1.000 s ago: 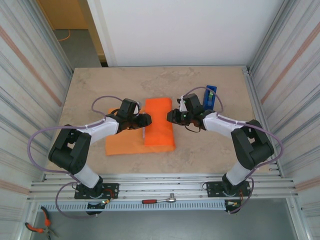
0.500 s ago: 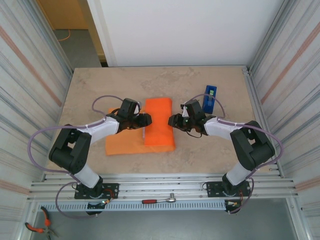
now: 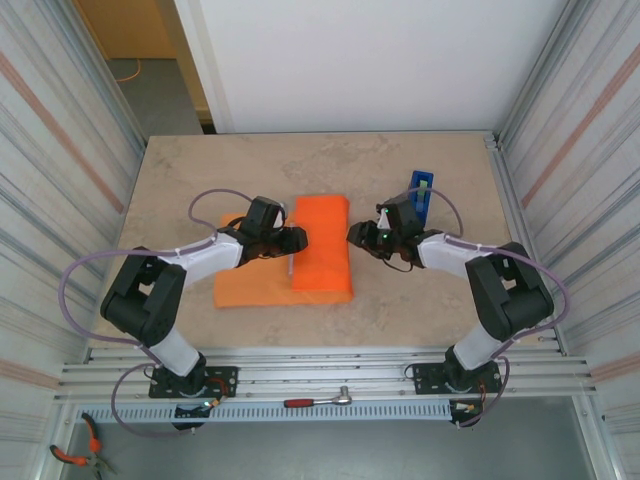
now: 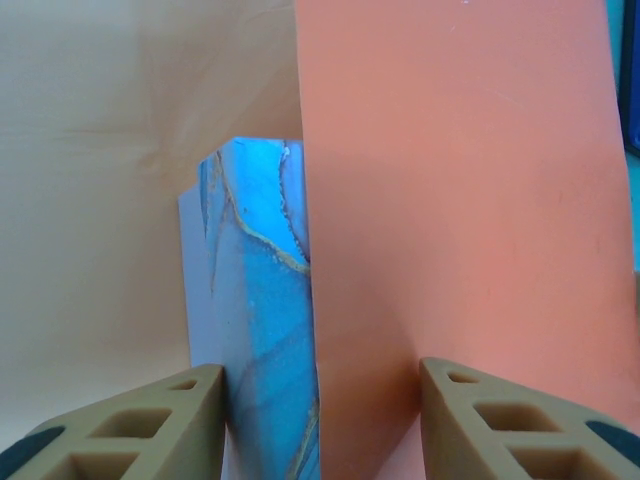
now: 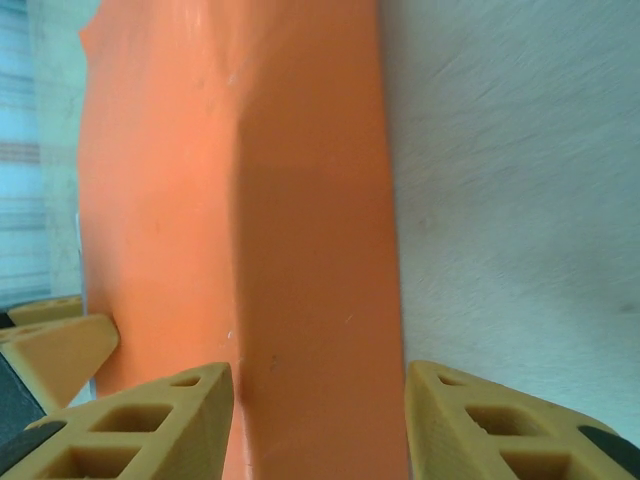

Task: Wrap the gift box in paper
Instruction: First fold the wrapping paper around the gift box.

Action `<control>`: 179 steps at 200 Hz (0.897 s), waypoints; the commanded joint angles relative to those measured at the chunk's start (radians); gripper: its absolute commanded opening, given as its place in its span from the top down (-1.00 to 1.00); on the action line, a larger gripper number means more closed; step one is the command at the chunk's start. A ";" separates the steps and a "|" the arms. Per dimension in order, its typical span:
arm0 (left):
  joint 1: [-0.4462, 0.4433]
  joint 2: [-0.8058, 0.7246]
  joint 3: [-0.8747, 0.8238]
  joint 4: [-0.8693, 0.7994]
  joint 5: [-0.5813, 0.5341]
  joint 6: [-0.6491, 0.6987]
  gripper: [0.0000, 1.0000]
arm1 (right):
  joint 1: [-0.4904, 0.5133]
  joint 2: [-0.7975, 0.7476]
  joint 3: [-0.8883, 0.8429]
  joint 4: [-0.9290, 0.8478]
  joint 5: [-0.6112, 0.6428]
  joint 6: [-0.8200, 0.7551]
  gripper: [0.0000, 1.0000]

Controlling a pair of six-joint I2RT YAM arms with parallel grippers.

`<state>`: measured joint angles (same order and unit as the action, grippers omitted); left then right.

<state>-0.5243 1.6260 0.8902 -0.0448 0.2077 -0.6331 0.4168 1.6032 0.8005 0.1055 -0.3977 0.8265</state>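
on either side of the gift box [image 4: 255,330], left gripper [image 3: 297,240] and right gripper [image 3: 352,235] stand spread, pinching nothing, seemingly to steady the paper [image 3: 250,285] folded over it.

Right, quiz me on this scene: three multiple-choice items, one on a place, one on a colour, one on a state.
1. Where does the tape dispenser stand?
A) right of the paper, apart from it
B) on top of the paper
C) at the table's near edge

2. What colour is the paper?
A) green
B) orange
C) white

3. The left gripper is:
A) shut tight
B) shut on the tape dispenser
C) open

Answers: A, the top view shows it standing off to the sheet's right; B, the sheet is bright orange throughout; C, its wrist view shows the fingers well apart.
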 commanded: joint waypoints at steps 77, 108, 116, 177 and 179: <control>-0.015 0.048 -0.018 -0.095 -0.032 0.017 0.02 | 0.060 0.136 0.386 -0.306 -0.104 -0.219 0.84; -0.015 0.048 -0.017 -0.095 -0.032 0.019 0.02 | 0.103 0.194 0.431 -0.347 -0.087 -0.253 0.97; -0.015 0.047 -0.016 -0.094 -0.030 0.018 0.02 | 0.109 0.205 0.431 -0.349 -0.084 -0.258 0.98; -0.015 0.048 0.002 -0.096 -0.011 0.023 0.01 | 0.099 0.259 0.374 -0.351 -0.064 -0.276 1.00; -0.015 0.046 0.004 -0.097 -0.009 0.025 0.00 | 0.098 0.259 0.373 -0.350 -0.065 -0.277 1.00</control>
<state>-0.5243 1.6276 0.8940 -0.0479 0.2073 -0.6331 0.5255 1.8408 1.2018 -0.2169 -0.4725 0.5892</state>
